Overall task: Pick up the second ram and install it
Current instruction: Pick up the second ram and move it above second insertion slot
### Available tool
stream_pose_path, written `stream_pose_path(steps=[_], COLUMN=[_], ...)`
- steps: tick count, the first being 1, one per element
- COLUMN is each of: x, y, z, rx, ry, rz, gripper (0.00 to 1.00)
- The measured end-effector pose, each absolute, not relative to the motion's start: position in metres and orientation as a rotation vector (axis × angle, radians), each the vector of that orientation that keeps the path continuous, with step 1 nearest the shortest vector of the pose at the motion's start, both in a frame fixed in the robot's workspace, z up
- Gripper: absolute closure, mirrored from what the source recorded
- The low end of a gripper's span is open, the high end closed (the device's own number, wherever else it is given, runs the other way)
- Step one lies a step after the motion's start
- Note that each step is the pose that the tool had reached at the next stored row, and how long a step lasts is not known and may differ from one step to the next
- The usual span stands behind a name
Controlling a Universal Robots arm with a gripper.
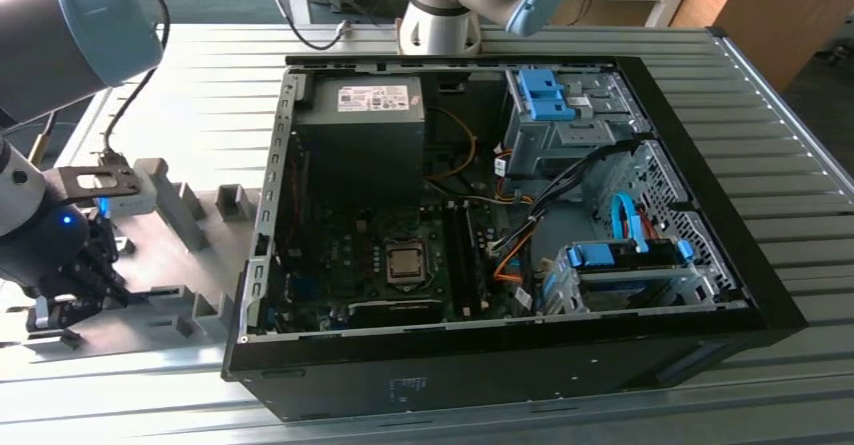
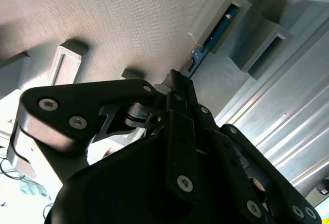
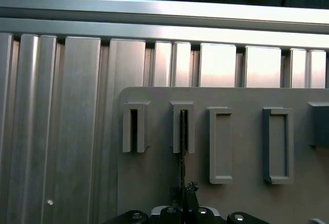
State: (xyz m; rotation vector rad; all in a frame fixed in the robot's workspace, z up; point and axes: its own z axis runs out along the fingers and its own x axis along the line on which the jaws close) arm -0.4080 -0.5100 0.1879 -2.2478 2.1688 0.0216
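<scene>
Gripper low over the grey holder plate, at the exterior view's left of the open PC case, jaws pinched on the ram, which sits on edge in a holder slot; white power-supply label too small to read.

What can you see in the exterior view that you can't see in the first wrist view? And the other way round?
Exterior view: the open PC case with its square silver processor chip inside. First wrist view: the second ram, seen edge-on in a slotted holder block, with the hand close to it. Both: the grey holder plate and the ribbed metal table.
</scene>
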Motion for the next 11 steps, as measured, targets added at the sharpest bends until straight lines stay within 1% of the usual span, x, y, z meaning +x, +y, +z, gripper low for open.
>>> stream_pose_path(steps=[5, 11], x=[-0.408, -0.408], y=[-0.51, -0.51], z=[0.19, 0.202], rx=[-2.248, -2.248], ry=[2.169, 2.169], rz=[0.022, 0.022], gripper=[0.86, 0.86])
